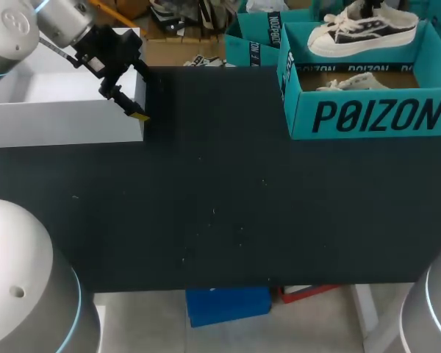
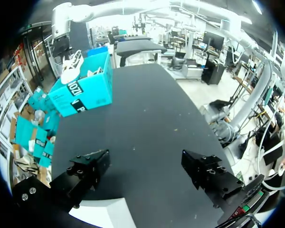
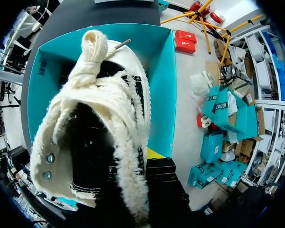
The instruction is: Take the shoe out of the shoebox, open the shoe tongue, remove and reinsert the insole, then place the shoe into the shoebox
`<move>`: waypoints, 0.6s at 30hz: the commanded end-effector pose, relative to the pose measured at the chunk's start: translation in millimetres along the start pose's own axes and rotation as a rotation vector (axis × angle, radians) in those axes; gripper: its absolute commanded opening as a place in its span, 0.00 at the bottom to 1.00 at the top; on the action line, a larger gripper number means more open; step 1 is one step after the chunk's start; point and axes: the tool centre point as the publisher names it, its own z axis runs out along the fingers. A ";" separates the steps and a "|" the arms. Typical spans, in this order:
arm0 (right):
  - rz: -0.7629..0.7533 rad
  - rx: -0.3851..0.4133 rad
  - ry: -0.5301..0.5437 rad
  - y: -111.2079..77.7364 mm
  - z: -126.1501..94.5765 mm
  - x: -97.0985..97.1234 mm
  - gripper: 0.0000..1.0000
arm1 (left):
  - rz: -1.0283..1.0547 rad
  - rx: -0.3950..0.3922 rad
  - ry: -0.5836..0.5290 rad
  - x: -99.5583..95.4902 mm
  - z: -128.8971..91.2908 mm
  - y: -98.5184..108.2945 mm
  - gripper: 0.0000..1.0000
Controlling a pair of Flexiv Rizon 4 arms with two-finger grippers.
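- Left gripper hangs open and holds nothing, beside the white box
- Shoe hangs above the teal shoebox, with the right gripper seemingly clamped on its upper
- Probably light, with a soft, yielding fleecy upper; the firmer heel collar or sole edge should give the safest hold

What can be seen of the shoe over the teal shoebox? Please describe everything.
The shoe is a low sneaker with a black canvas-like upper, fuzzy cream trim, white knotted laces, metal eyelets and a thick white sole. It hangs over the open teal shoebox, toe toward my left, not resting inside. The right gripper holds it by the side of the ankle opening; one yellow-tipped finger shows outside, the other is hidden. A second shoe lies in the box below.
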 end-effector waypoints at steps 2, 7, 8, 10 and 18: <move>0.007 0.003 0.011 5.1 39.0 -5.0 0.00 | 0.000 -0.004 0.000 0.7 -0.3 -0.4 1.00; 0.025 0.018 -0.010 9.2 58.2 0.1 0.00 | 0.000 -0.004 0.000 0.7 -0.3 -0.4 1.00; 0.029 0.022 -0.015 10.2 61.3 1.2 0.00 | 0.000 -0.004 0.000 0.7 -0.3 -0.4 1.00; 0.034 0.024 -0.019 13.7 66.9 4.5 0.00 | 0.000 -0.004 0.000 0.7 -0.3 -0.4 1.00; 0.028 0.023 -0.037 22.4 91.1 20.3 0.00 | 0.000 -0.004 0.000 0.7 -0.3 -0.4 1.00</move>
